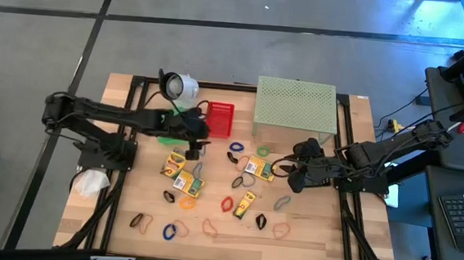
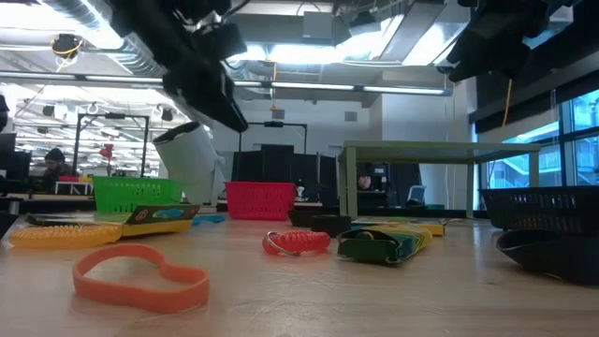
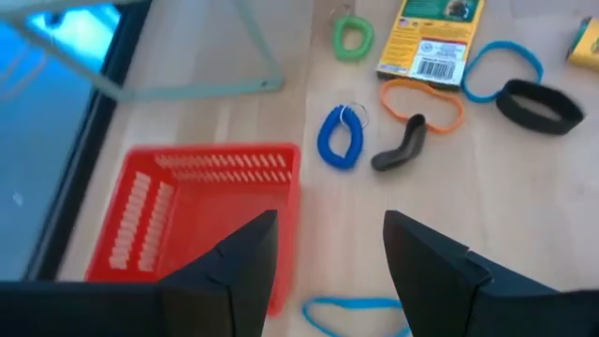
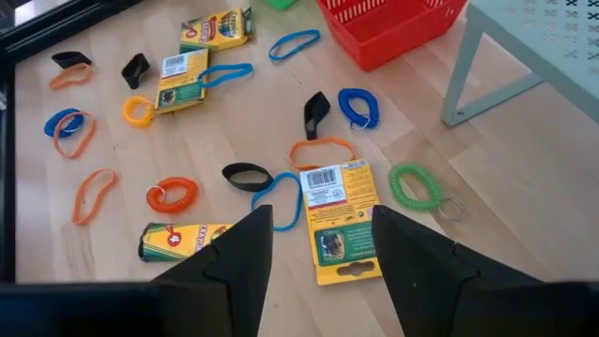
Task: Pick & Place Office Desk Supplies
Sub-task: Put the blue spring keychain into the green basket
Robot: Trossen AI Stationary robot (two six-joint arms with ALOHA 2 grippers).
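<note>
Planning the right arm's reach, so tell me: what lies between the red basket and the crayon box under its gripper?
The right wrist view shows a blue coil loop, a black band and an orange band between red basket and crayon box.

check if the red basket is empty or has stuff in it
Empty, as far as shows: the left wrist view looks into the red basket and only its slatted floor is visible.

The left gripper (image 1: 196, 142) hangs beside the red basket (image 1: 220, 118), and the right gripper (image 1: 291, 168) sits below the pale green perforated shelf (image 1: 295, 106). Crayon boxes (image 1: 181, 172) and rubber-band loops (image 1: 169, 231) (blue, orange, black) lie scattered across the wooden table (image 1: 315, 234).
</note>
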